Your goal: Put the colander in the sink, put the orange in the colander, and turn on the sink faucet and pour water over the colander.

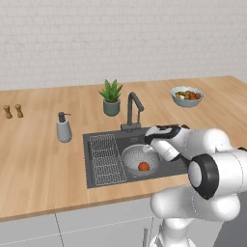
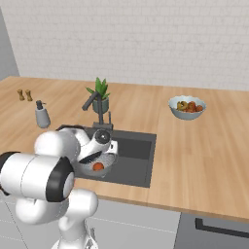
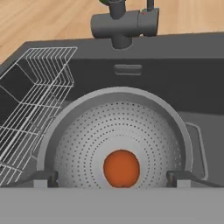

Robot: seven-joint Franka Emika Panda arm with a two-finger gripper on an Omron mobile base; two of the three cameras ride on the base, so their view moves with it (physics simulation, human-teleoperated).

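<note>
- The sink (image 1: 99, 181) holds the colander (image 3: 78, 131), with the wire rack (image 3: 35, 105) just beside it.
- The sink faucet (image 1: 132, 108) stands at the back edge; I judge that turning it on is the step that remains.
- The gripper (image 3: 113, 178) hangs over the colander with its fingers spread wide and empty; it needs to rise over the rim toward the faucet.
- The orange (image 3: 121, 168) lies on the colander's bottom.

Kitchen: wooden counter (image 1: 43, 159), sink (image 1: 91, 164)
</note>
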